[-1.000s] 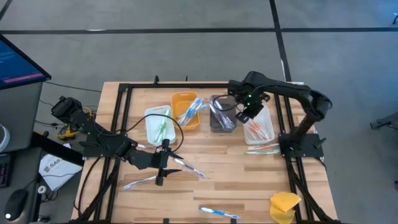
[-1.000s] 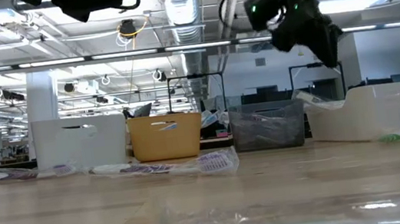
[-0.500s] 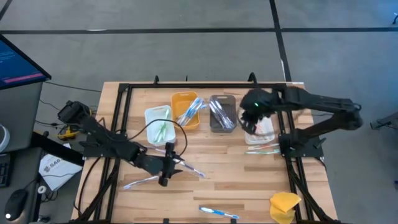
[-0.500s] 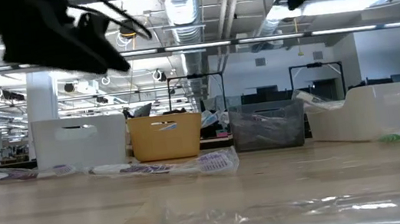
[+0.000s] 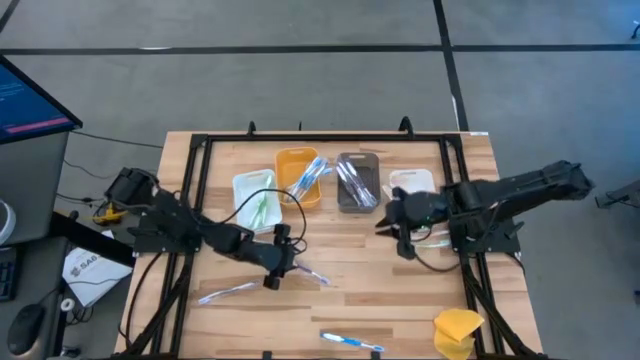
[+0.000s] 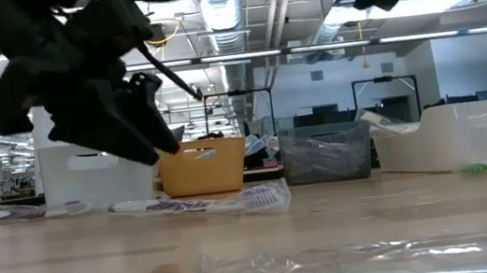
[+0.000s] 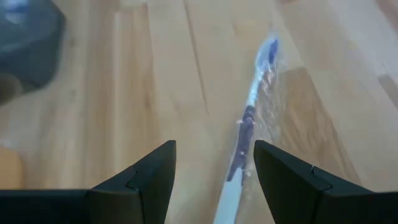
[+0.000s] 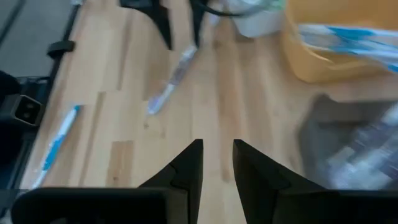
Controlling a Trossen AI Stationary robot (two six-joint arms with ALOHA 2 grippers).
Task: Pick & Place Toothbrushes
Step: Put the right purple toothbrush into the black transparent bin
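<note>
On the table (image 5: pixel 350 290), a pale wood-plank top in a black frame, I see four small bins in a row along the far half: white (image 5: pixel 254 198), orange (image 5: pixel 298 177), grey (image 5: pixel 356 182) and white (image 5: pixel 413 184). A yellow sponge lump (image 5: pixel 458 329) sits at the near right corner. Beyond the table the low view shows an open hall with ceiling ducts and strip lights.

Against the frame a second ago, the right gripper (image 5: pixel 392 222) has left the bins and moved higher and inward, beside the right-hand white bin; its fingers stand narrowly parted, empty. The left gripper (image 5: pixel 272 262) has come down near table centre, fingers spread wide, nothing between them, hanging over a wrapped toothbrush (image 7: pixel 249 121).

That toothbrush (image 5: pixel 306 270) lies flat, long axis diagonal, running from the left gripper toward the near right. Other toothbrushes: one near the left front (image 5: pixel 226 292), a blue one at the front edge (image 5: pixel 350 342), a green one beside the right gripper (image 5: pixel 432 240), more inside the bins.
</note>
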